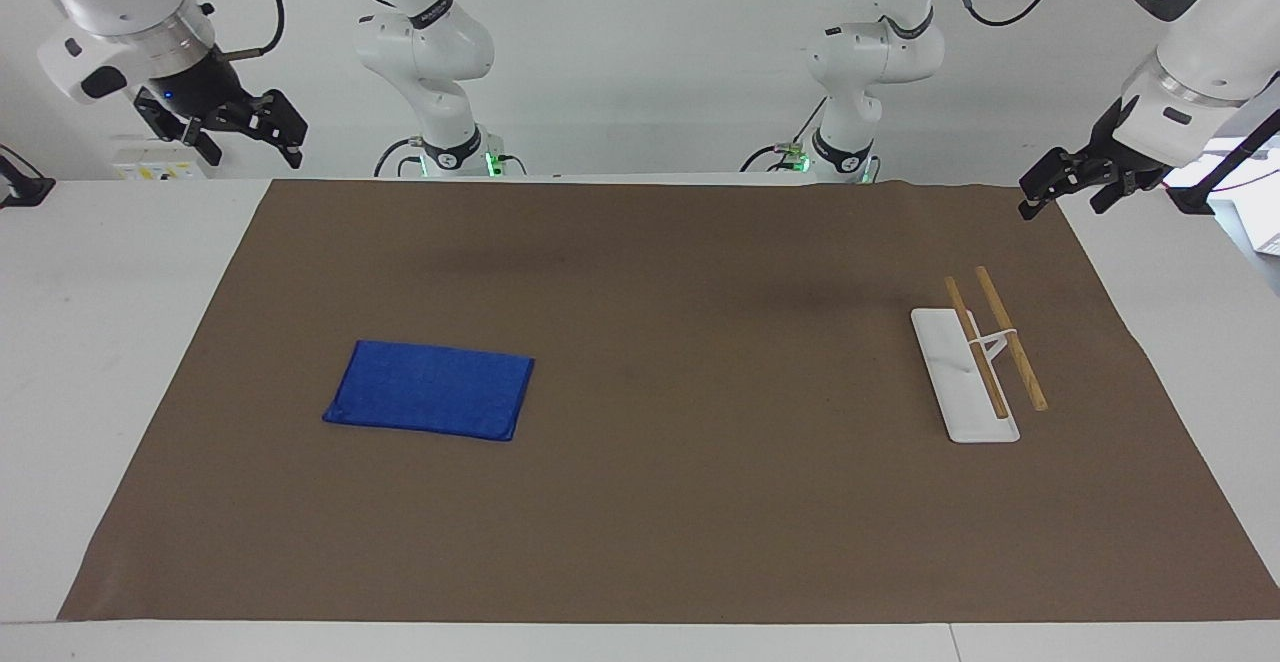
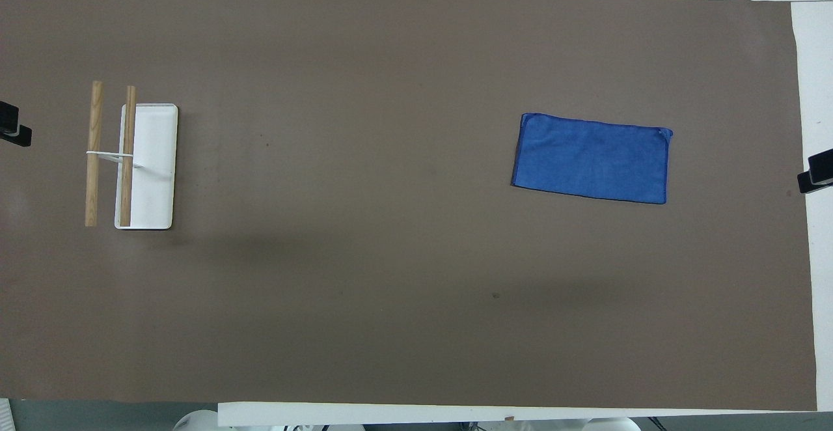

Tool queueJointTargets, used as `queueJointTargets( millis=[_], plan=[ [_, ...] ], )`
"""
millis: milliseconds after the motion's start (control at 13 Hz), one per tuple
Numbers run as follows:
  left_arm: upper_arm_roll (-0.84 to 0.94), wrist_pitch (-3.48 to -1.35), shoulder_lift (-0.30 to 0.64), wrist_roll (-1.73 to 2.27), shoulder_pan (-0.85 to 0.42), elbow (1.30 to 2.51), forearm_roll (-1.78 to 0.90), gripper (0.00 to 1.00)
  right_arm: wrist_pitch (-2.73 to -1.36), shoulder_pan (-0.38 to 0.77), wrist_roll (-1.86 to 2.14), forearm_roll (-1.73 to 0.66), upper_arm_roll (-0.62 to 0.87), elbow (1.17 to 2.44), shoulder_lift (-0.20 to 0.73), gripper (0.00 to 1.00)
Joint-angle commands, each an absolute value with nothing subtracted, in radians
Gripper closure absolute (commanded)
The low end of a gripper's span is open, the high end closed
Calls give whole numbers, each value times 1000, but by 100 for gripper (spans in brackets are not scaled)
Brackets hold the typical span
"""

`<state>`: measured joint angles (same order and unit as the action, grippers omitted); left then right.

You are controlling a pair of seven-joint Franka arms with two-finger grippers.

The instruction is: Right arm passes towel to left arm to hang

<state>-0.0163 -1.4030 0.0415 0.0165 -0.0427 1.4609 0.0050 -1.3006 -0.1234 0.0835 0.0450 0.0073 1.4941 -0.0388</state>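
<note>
Bench (image 1: 100,362): white top, nearly all covered by a brown mat (image 1: 640,502). Mat lies flat, with bare white margins at both ends and along the edge farthest from the robots.

Right arm (image 1: 110,2): raised over the bare margin at its own end of the bench, waiting. Right hand (image 1: 245,137) hangs in the air, blue light on, fingers spread, holding nothing.

Left arm (image 1: 1200,52): likewise raised at its own end, waiting. Left hand (image 1: 1060,182) hovers by the mat's end edge, fingers apart, empty.

Towel (image 1: 430,389): royal-blue cloth, flat on the mat toward the right arm's end, long edges running along the bench. Looks folded, with a thicker seam at one short end. Nothing touches it.

Rack (image 1: 965,377): white base with two wooden rods (image 1: 1010,337) held above it on a thin white bracket. Toward the left arm's end, well apart from the towel.

Handling, by judgement: light, soft, limp; will sag and drape once lifted, and layers may separate if pinched mid-panel. Best hold is likely a short edge or corner, fingers coming down onto the mat and pinching through all layers, leaving a free hanging edge for the left hand to take.

Room: wide bare mat between towel and rack, good for the mid-air handover. Rack looks light; a dragging cloth could tip or shift it. Rods sit close together.
</note>
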Motion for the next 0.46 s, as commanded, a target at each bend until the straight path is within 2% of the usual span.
queueJointTargets(
  millis=[0,385],
  plan=[
    [-17,-1396,20,0,-37,1483,-5,0,-1304,-130,77,34,12,1508,-49,0],
    [-17,-1396,20,0,-37,1483,-5,0,-1328,-118,71,49,20,1519,-54,0]
  ],
)
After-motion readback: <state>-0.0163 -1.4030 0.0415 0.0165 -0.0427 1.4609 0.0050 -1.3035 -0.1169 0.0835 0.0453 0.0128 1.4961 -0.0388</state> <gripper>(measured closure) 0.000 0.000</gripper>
